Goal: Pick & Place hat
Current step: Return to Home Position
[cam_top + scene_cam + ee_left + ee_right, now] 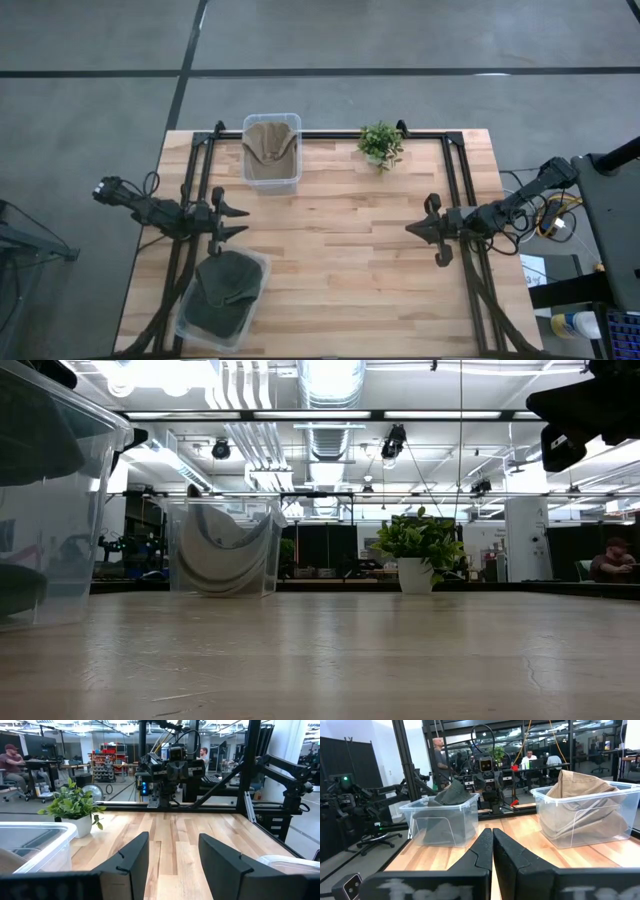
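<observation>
A dark green hat [224, 291] lies in a clear bin [259, 267] near the table's near-left corner; it also shows in the right wrist view [451, 793]. A tan hat [270, 143] fills a second clear bin [294, 184] at the far edge, seen too in the right wrist view [583, 795] and the low view [222, 555]. My left gripper [240, 220] hovers open above the table's left side, just far of the green hat's bin. My right gripper [412, 229] is shut, over the right side, touching nothing.
A small potted plant [380, 143] stands at the far edge right of the tan hat's bin. Bare wood [340, 250] lies between the two grippers. Black frame rails [455, 180] run along the table's sides. People sit at desks in the room beyond.
</observation>
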